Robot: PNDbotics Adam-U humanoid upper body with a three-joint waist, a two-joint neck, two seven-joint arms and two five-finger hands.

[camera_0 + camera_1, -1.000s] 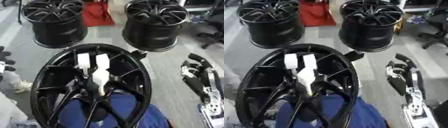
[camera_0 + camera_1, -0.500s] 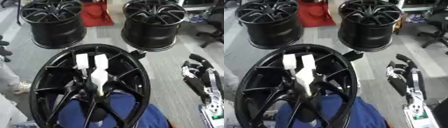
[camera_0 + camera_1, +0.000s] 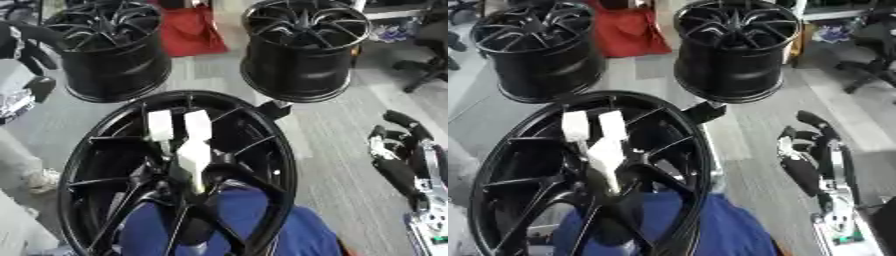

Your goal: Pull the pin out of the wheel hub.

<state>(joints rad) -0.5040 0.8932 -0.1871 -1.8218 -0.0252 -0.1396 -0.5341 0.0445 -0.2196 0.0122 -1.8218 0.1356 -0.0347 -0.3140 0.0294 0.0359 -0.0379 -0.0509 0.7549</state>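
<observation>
Pin: white, one of three separate ones with block-shaped heads, seated at the centre of the near wheel hub, narrow end pointing down toward the hub middle; untouched by either hand.
Wheel hub: black spoked rim, tilted up toward the camera, filling the lower left of the left eye view; blue cloth showing behind its lower spokes.
Left hand: black, at the upper left edge of the left eye view, well apart from the pin; fingers look curled downward round nothing, though partly cut off by the frame.
Right hand: at the right edge, low and idle, fingers up and relaxed, slightly apart, holding nothing.
Far rims, left eye view: two more black rims standing on the grey floor, one at upper left, one at upper right, red bag between them.

Right eye view, pin: same seat in the hub, block-shaped head up, nothing gripping it.
Right eye view, right hand: clearer, on the right beside the near rim, fingers bent, curving toward the thumb, silver forearm below it.
Right eye view, left hand: only dark bits at the left edge, possibly fingertips.
</observation>
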